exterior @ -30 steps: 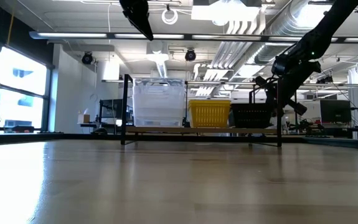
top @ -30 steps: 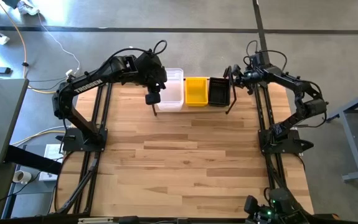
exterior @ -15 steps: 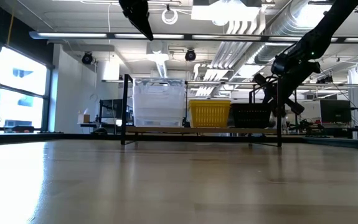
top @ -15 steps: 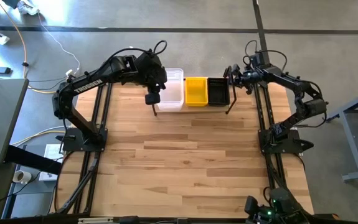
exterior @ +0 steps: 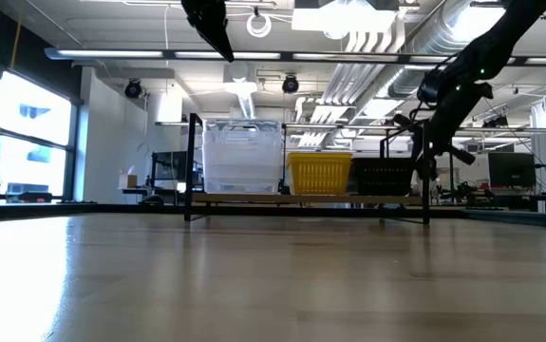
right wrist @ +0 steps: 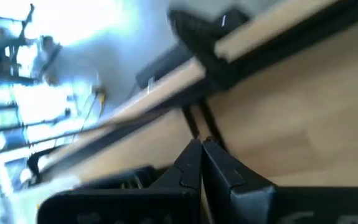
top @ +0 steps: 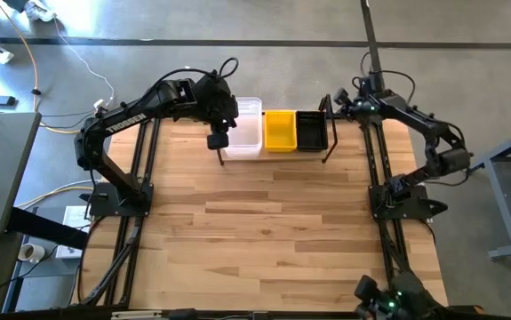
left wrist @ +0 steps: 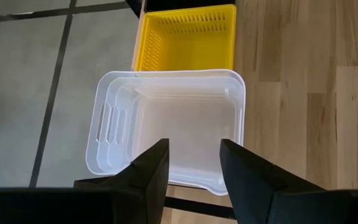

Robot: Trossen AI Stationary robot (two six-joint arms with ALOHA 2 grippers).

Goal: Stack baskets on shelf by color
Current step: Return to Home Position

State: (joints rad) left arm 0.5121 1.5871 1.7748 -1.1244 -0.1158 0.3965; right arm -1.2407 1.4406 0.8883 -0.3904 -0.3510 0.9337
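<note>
Overhead, left gripper (left wrist: pixel 194 148) gapes above clear baskets (left wrist: pixel 179 102); right gripper (right wrist: pixel 202 149) seemingly closed.

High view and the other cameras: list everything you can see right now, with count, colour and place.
table: one, light wood, under both arms.
shelf: one, light wood plank with black rod ends, at the table's far edge.
clear bins: one nested stack, at least two, on the shelf end nearest the left arm.
yellow bins: one stack, number not countable, middle of the shelf.
black bins: one stack, number not countable, on the shelf end nearest the right arm.
left claw: one, dark, open, above the clear bins.
right claw: one, dark, shut, by the shelf's black-bin end.
</note>
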